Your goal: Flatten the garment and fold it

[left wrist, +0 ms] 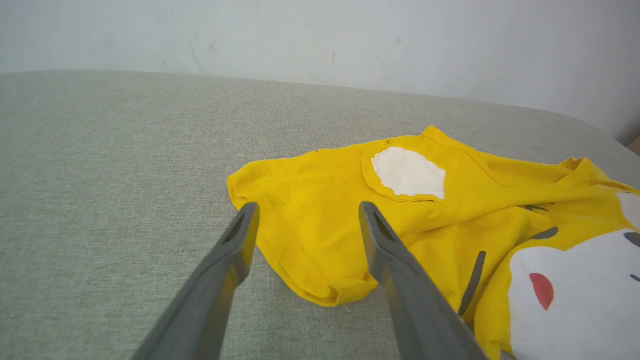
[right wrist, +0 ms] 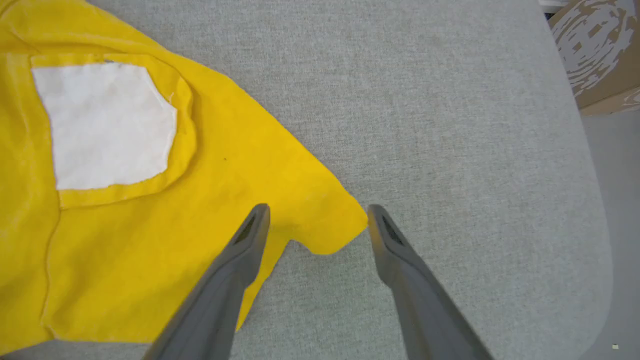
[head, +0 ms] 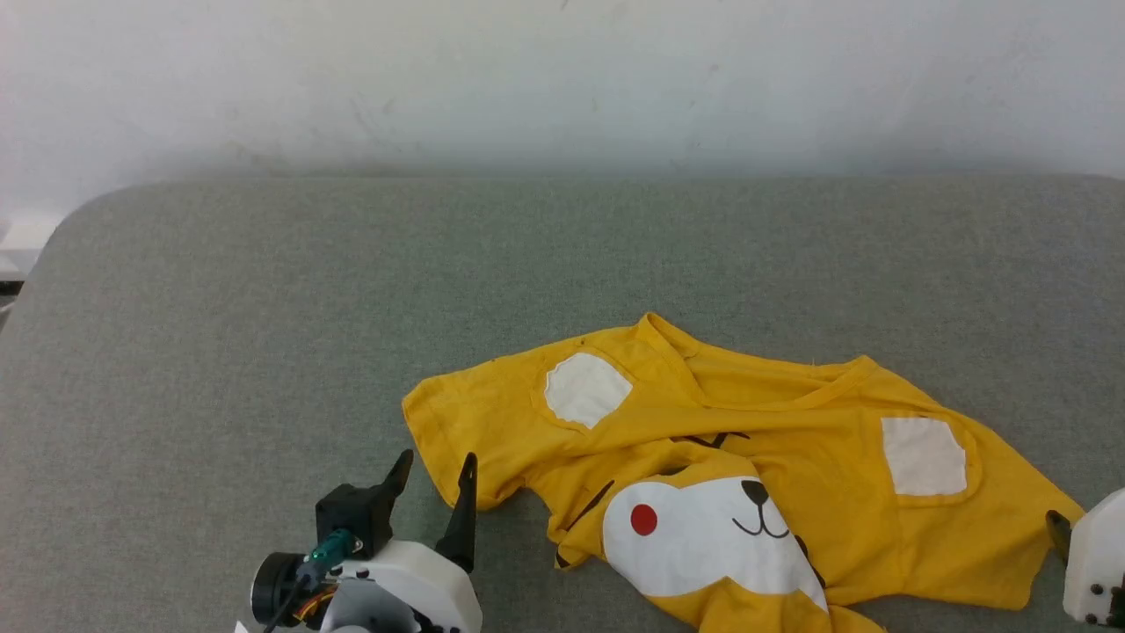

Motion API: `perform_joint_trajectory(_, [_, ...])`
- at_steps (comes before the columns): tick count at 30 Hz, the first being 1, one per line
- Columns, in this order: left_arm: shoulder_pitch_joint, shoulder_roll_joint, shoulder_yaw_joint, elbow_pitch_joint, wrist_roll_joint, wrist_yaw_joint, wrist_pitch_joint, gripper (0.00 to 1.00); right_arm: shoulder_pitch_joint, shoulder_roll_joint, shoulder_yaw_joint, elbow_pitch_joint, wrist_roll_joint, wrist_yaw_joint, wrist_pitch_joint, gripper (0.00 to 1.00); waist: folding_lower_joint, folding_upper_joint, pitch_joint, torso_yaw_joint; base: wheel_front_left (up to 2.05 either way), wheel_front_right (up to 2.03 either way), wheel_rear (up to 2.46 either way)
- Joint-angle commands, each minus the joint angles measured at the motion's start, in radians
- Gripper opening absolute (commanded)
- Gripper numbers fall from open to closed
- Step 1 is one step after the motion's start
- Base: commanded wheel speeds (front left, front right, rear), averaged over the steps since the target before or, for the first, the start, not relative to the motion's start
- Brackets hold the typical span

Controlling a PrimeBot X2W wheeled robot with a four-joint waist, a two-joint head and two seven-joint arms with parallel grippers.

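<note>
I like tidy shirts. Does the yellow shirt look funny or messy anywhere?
Yes. The garment lies rumpled on the grey surface: cloth is bunched across its middle, and the printed face sits crooked.

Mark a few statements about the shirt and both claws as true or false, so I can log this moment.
1. The left claw stands open, pointing at a sleeve of the T-shirt. True.
2. The T-shirt lies flat and smooth. False: it is crumpled on the grey cushion, with the printed part bunched up.
3. The right claw is shut on the T-shirt. False: it is open, and a yellow corner lies loose between its fingers.
4. The print has a red dot on a white muzzle. True.
</note>
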Motion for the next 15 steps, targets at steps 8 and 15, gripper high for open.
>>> perform_joint_trajectory(8, [-0.041,0.011,-0.006,-0.018,0.004,0.011,-0.005,1.0,-0.067,0.024,-0.063,0.114,-0.05,-0.001,-0.014,1.0,-0.0001,0.0,0.059,0.013,0.0,0.0,0.0])
perform_joint_trajectory(15, [-0.069,0.037,-0.002,-0.031,0.009,0.011,0.007,1.0,-0.075,0.031,-0.042,0.191,-0.042,-0.001,-0.025,0.0,-0.0001,0.0,0.077,0.01,0.0,0.0,0.0])
